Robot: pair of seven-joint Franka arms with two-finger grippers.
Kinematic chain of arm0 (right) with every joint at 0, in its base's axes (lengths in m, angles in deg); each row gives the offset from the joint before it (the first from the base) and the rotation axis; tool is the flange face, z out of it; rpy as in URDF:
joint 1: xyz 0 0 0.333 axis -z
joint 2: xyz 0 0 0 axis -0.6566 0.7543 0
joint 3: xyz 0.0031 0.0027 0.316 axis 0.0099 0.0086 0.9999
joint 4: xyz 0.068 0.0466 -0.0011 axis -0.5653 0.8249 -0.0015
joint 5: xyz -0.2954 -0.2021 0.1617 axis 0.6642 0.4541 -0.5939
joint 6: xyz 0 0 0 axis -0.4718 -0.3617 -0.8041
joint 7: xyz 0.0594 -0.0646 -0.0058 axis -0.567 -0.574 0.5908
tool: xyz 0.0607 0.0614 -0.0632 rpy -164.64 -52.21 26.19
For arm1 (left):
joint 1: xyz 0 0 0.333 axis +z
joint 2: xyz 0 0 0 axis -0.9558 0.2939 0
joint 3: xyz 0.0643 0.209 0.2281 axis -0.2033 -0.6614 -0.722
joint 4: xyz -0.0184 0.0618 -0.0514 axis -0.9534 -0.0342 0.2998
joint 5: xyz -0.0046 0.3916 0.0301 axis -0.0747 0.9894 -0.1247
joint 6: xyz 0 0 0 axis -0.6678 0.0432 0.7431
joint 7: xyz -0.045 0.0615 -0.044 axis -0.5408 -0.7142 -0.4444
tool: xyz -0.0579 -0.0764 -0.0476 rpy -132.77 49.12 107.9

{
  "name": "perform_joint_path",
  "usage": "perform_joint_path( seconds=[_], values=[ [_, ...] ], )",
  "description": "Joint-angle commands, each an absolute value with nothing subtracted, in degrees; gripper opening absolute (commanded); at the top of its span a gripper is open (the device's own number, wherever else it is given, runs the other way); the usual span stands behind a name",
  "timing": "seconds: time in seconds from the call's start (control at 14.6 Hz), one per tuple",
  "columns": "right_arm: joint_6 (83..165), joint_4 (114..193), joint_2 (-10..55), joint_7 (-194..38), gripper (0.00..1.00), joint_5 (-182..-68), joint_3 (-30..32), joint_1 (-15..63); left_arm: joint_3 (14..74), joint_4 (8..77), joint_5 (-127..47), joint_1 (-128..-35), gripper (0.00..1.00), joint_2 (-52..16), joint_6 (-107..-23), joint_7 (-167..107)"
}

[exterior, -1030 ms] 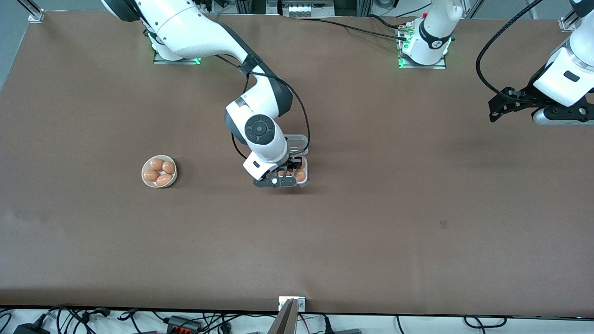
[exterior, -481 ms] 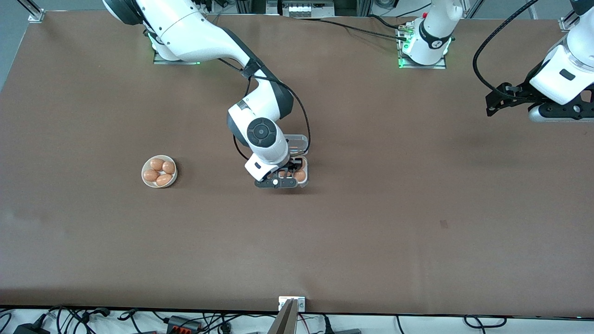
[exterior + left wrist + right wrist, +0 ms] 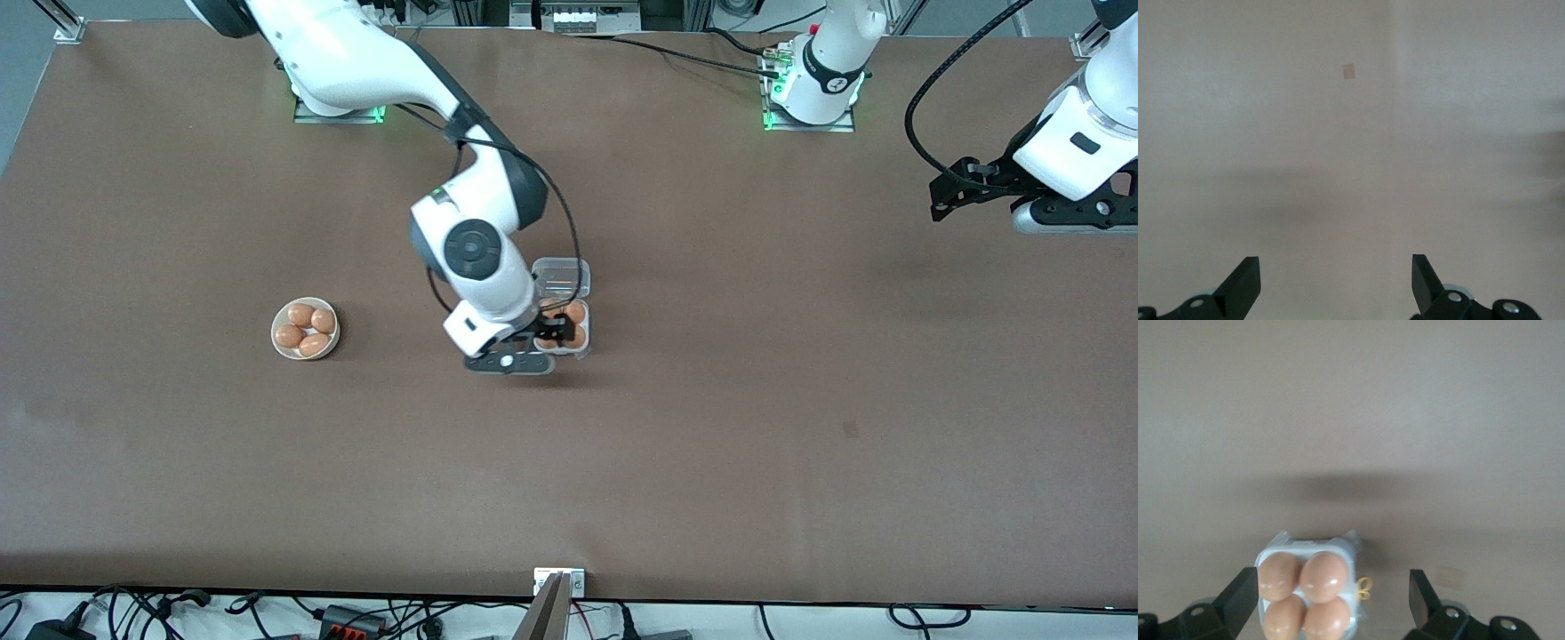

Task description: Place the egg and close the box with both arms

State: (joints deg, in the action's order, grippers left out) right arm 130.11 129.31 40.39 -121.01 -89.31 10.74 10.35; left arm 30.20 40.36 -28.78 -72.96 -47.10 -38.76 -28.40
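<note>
Raised and shifted toward the round cream bowl (image 3: 305, 328), the right gripper (image 3: 544, 340) is now seen with fingers spread, empty, over the white four-cell box (image 3: 1309, 590), where four orange-tan eggs (image 3: 1324, 576) sit. Spread empty, the left gripper (image 3: 1336, 280) waits aloft.

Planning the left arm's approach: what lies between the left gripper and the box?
Front view: only bare table between the left gripper and the box.
</note>
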Motion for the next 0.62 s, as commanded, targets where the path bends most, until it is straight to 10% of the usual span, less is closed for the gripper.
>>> perform_joint_path(
  seconds=[0.0,0.55],
  values=[
    [123.1,130.7,34.1,-118.7,1.0,-87.1,11.4,16.9,30.3,39.1,-29.6,-72.9,1.0,-46.9,-37.4,-28.3],
    [108.9,130.4,24.8,-106.4,1.0,-86.3,11.2,32.1,30.3,39.1,-29.7,-73.2,1.0,-45.7,-29.3,-28.0]
  ],
)
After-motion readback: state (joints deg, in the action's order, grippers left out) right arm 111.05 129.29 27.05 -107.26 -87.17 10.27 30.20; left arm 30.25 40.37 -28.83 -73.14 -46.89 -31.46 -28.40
